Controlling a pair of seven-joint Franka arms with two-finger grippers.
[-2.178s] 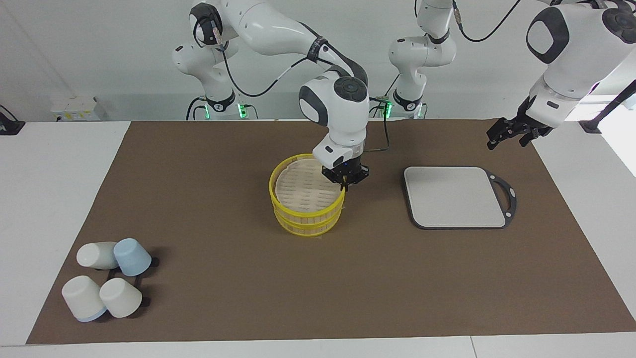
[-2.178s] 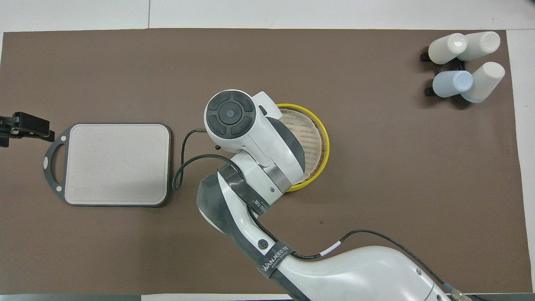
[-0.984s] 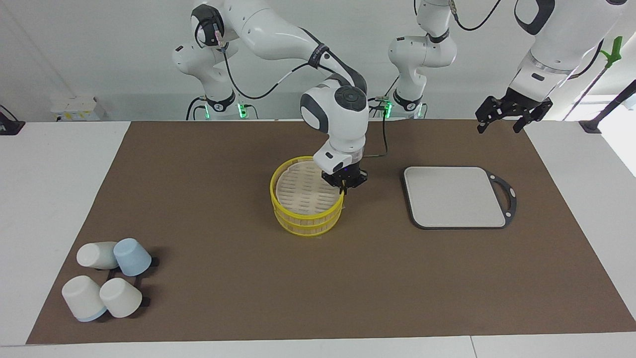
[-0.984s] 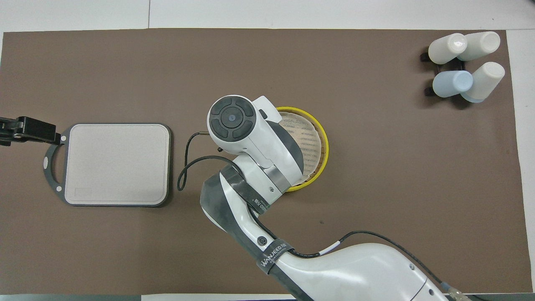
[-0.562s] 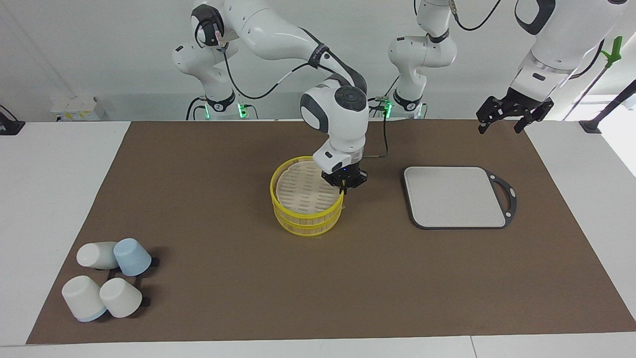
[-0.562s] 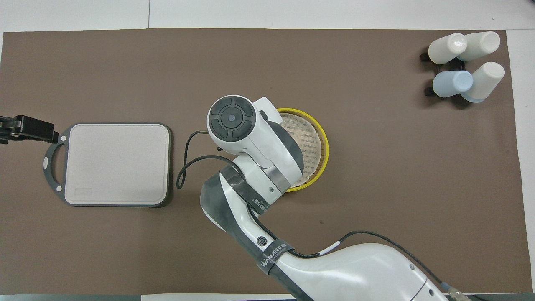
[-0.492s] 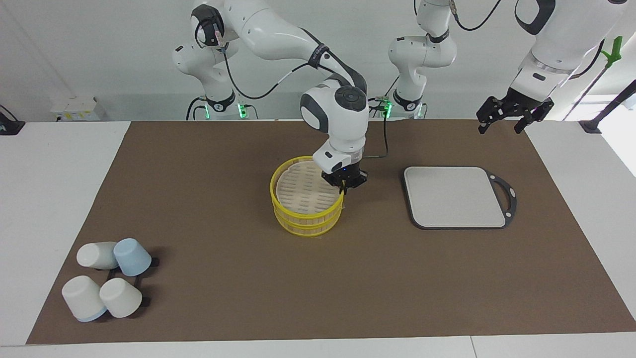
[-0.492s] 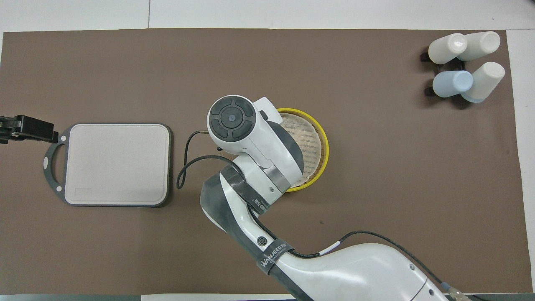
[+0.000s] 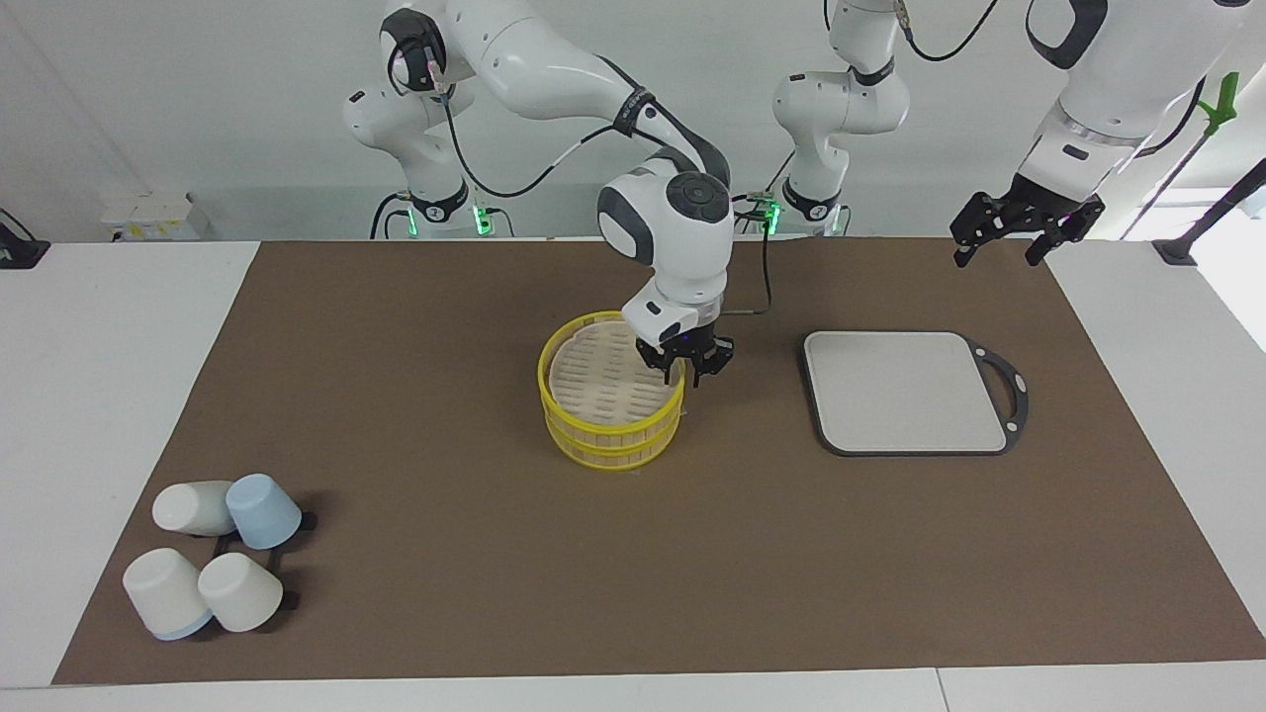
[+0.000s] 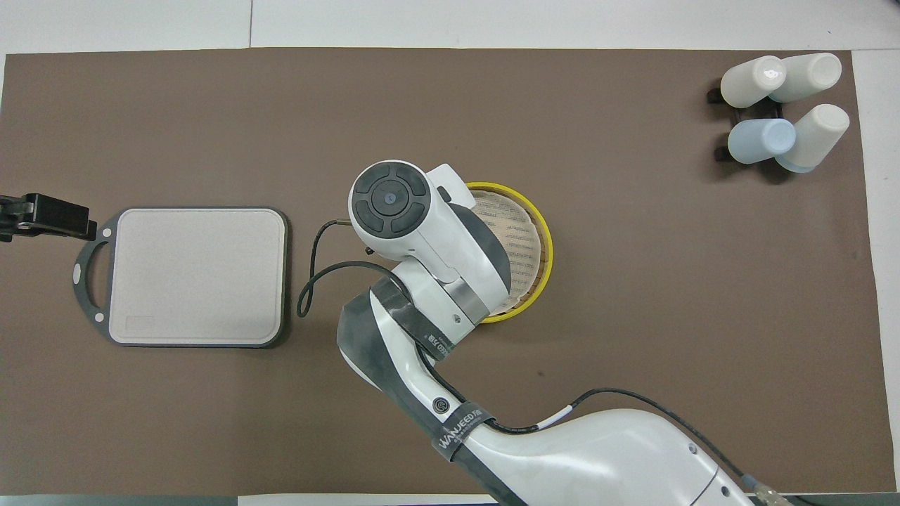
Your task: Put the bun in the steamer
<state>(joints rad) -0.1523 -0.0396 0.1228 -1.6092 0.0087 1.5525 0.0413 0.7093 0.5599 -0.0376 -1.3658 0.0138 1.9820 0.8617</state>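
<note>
Right claw [image 9: 683, 379] sits at the rim of the round yellow-rimmed bamboo steamer [image 9: 609, 394] mid-worktop, on the side toward the grey rectangular board [image 9: 905, 392]; fingers stand apart, nothing visibly between them. No lid covers the steamer, so its perforated paper liner shows; the small cream bun is nowhere visible. In the overhead view the right arm's wrist hides that claw and part of the steamer [image 10: 524, 246]. Left claw [image 9: 997, 244] waits, raised over the worktop edge near the board's handle, fingers apart, empty; the overhead view cuts it off [image 10: 42, 216]. Four pale cups [image 9: 213, 552] lie clustered at the right arm's end.
</note>
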